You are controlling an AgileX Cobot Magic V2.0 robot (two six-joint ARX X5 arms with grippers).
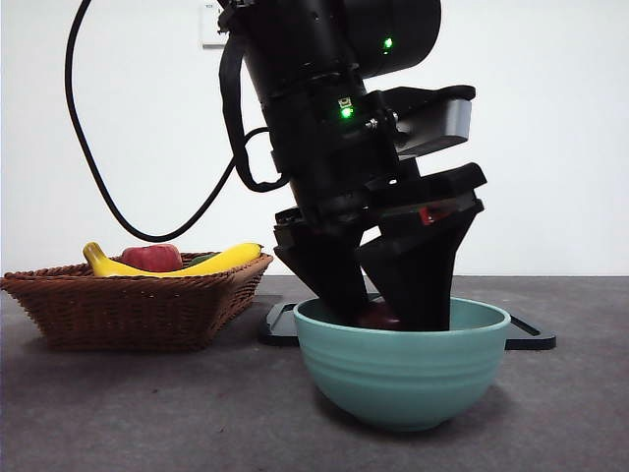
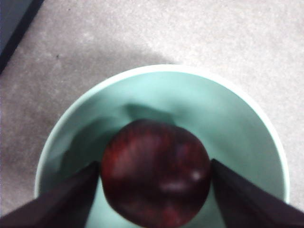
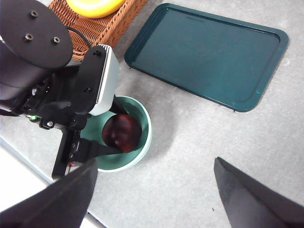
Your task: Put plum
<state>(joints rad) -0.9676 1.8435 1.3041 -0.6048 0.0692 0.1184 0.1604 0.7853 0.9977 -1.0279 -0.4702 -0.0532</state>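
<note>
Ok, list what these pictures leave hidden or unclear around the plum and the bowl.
- Front view: the plum is mostly hidden by the bowl rim and the left gripper.
- Left wrist view: whether the plum rests on the bowl floor; it covers the spot itself.
- Front view: the tray shows only as edges behind the bowl.
- Right wrist view: the basket is cut off by the edge.

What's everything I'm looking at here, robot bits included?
plum: one, dark maroon, inside the bowl, between the left gripper's jaws
bowl: one, pale teal, on the table in front
tray: one, dark teal, flat behind the bowl
basket: one, brown wicker, beside the tray
banana: one, yellow, in the basket
red fruit: one, in the basket
table: one, grey
left gripper: black, opening around the plum, reaching into the bowl
right gripper: black, open, held high above the table
</note>
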